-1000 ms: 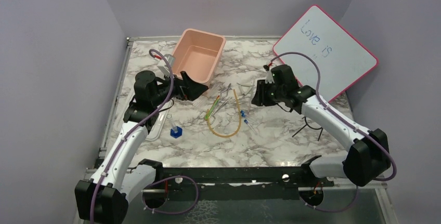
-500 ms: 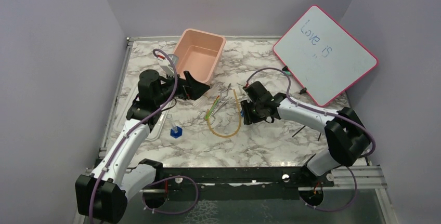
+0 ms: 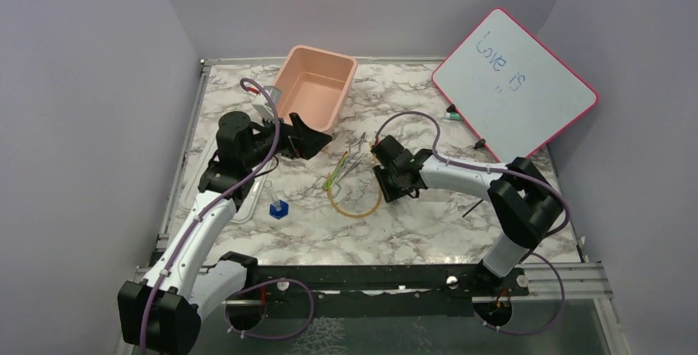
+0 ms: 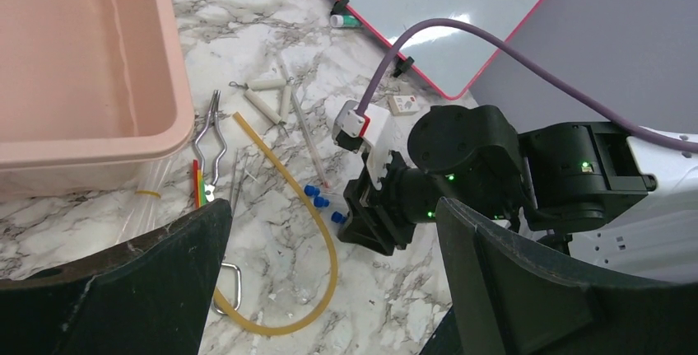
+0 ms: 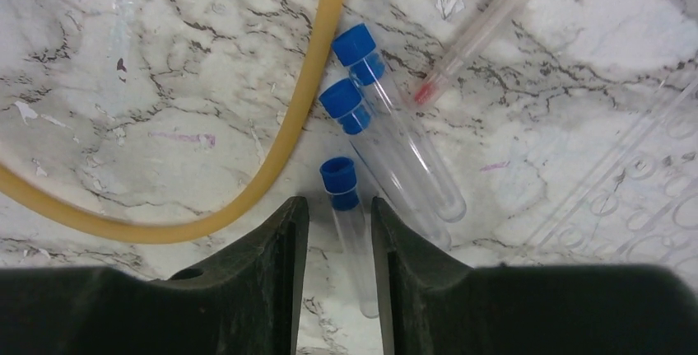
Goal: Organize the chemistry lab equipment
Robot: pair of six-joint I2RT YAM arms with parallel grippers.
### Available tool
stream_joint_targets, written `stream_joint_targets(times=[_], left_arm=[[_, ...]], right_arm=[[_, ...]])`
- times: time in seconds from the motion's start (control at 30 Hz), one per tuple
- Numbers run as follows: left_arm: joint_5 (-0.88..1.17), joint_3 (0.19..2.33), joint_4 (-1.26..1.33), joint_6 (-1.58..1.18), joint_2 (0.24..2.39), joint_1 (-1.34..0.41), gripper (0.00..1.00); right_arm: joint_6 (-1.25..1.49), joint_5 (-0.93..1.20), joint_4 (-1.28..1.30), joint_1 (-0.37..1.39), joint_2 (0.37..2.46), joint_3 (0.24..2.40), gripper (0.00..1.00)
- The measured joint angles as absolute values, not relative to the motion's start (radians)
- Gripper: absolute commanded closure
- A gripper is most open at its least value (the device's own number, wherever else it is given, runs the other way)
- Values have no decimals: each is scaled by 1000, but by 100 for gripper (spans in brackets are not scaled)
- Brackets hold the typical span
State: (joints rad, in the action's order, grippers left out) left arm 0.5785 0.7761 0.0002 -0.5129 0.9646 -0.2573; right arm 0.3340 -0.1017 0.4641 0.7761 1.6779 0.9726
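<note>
Three clear test tubes with blue caps (image 5: 342,100) lie beside the amber rubber tube (image 5: 280,149), which is bent in a U (image 3: 352,215). My right gripper (image 5: 337,207) is low over the table (image 3: 393,189). It is open, and its fingers straddle the nearest test tube (image 5: 339,178) without gripping it. Thin metal tongs (image 4: 210,137) and a green-handled tool (image 4: 197,186) lie left of the U. A black wire ring (image 3: 476,205) lies at the right, partly hidden by the arm. My left gripper (image 4: 329,207) is wide open and empty, beside the pink tub (image 3: 306,137).
The pink tub (image 3: 325,50) stands at the back centre. The red-framed whiteboard (image 3: 514,83) leans at the back right, with a marker (image 3: 451,113) at its foot. A thin glass rod with a red tip (image 5: 486,34) lies by the tubes. A clear measuring cylinder with a blue base (image 3: 278,208) sits front left.
My right arm has swung left and down from near the whiteboard to the test tubes beside the amber tube. My left arm has barely moved.
</note>
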Motion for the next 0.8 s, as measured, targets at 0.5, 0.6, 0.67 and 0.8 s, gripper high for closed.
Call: stream_joint_targets(times=[0.5, 0.6, 0.67, 0.8], left_arm=[[549, 730, -48, -522, 846, -264, 4], [544, 719, -48, -542, 847, -278, 5], [539, 713, -43, -559, 852, -297, 5], [537, 702, 26, -611, 891, -345, 10]], right_arm=[[337, -205, 427, 801, 1612, 970, 80], [358, -218, 377, 801, 1483, 948, 80], [374, -226, 315, 801, 1396, 941, 80], [419, -233, 151, 801, 1258, 915, 79]])
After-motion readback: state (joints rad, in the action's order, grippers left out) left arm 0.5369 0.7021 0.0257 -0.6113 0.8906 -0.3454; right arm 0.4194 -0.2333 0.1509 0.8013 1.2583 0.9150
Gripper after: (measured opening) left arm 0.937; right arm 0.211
